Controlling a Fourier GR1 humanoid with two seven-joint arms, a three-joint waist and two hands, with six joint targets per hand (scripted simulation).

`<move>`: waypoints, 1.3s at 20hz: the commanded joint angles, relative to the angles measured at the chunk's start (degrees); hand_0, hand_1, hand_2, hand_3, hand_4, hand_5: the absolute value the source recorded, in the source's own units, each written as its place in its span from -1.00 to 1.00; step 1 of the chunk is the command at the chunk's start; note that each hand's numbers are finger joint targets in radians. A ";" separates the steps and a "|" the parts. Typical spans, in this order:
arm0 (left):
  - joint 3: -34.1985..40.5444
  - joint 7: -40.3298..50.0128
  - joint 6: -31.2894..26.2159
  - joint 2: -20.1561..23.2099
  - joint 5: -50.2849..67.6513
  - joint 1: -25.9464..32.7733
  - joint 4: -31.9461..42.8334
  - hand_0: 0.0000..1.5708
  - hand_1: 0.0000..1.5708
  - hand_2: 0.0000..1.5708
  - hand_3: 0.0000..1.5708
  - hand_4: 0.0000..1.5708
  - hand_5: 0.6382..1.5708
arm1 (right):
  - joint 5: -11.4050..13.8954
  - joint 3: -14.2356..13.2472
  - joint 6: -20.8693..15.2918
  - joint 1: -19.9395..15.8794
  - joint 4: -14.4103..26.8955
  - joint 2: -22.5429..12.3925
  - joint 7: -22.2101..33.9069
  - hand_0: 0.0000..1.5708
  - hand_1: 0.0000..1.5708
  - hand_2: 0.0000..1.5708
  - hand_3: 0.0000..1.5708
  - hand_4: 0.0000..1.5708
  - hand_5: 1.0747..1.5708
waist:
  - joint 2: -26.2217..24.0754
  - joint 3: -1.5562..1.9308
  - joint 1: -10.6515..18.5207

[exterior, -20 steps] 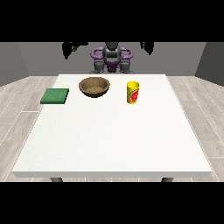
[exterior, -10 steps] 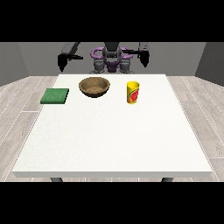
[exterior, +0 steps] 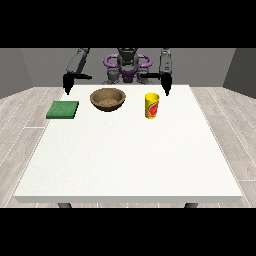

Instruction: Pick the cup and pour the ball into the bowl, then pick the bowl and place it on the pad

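A yellow cup (exterior: 152, 105) with a red mark stands upright on the white table (exterior: 130, 155), right of centre at the far side. I cannot see a ball inside it. A brown wooden bowl (exterior: 107, 98) sits to the cup's left. A green square pad (exterior: 63, 109) lies flat near the table's left edge. The hand at the view's right (exterior: 166, 85) hangs above and just behind the cup, fingers pointing down and apart from it. The hand at the view's left (exterior: 67, 84) hangs above the table's far left corner, behind the pad, holding nothing.
The robot's torso (exterior: 127, 67) stands behind the table's far edge. White tabletop stretches from the three objects to the near edge. Grey wood floor surrounds the table.
Both arms have swung forward and down from a raised, spread pose. The hands now hang near the table's far edge. Cup, bowl and pad have stayed put.
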 commanded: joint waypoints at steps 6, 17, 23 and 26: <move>6.21 -9.69 -2.93 3.93 1.87 -8.04 13.06 -1.00 -1.00 -1.00 -1.00 -1.00 0.67 | -0.28 -2.54 3.71 -6.28 9.24 -3.53 -8.18 -1.00 -1.00 -1.00 -1.00 -1.00 0.92 | 6.82 -0.01 -1.29; 9.43 -18.21 -0.06 2.33 2.12 -14.28 28.18 -1.00 -1.00 -1.00 -1.00 -1.00 0.62 | 2.21 -0.71 2.44 -7.99 13.79 -1.95 -11.77 -1.00 -1.00 -1.00 -1.00 -1.00 0.91 | 7.72 -0.02 -3.73; 13.01 -22.19 3.61 3.50 2.94 -19.72 32.97 -1.00 -1.00 -1.00 -1.00 -1.00 0.76 | -0.34 -1.40 8.94 -9.68 12.15 -7.28 -10.72 -1.00 -1.00 -1.00 -1.00 -1.00 0.88 | 12.61 -0.05 -8.09; 13.83 -23.82 9.11 6.71 0.63 -19.57 29.59 0.72 0.72 1.00 1.00 0.42 0.98 | -0.68 -2.89 10.42 -10.92 13.97 -9.63 -15.46 -1.00 -1.00 -1.00 -1.00 -1.00 0.89 | 17.46 0.05 -9.49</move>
